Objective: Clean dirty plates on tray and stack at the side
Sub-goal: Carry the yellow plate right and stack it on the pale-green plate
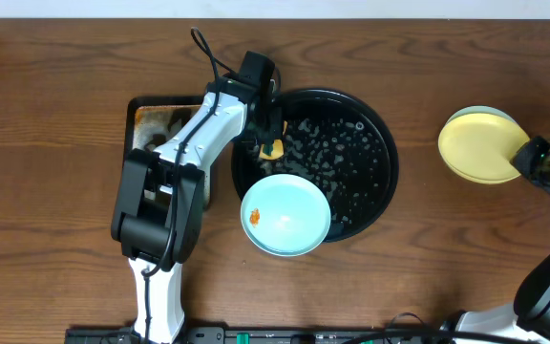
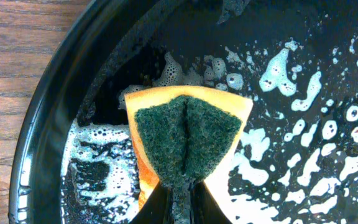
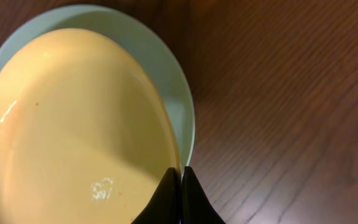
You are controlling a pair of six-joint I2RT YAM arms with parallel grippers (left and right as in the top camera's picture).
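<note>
While Sponge Hung Over Suds, One Plate Was Held Above Another

As the left claw (image 2: 179, 208) pinched a folded sponge (image 2: 188, 140) over the foamy black tray (image 2: 48, 124), a smeared blue-green plate (image 1: 285, 215) overlapped the tray's lower rim. At frame right, the right claw (image 3: 181, 186), pressed together, sat at the rim of the yellow plate (image 3: 73, 137), which it held above a second blue-green plate (image 3: 166, 56).

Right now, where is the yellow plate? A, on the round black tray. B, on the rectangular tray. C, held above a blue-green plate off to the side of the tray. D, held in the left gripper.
C: the yellow plate is held by the right gripper above a blue-green plate, well off to the right of the round black tray.
</note>
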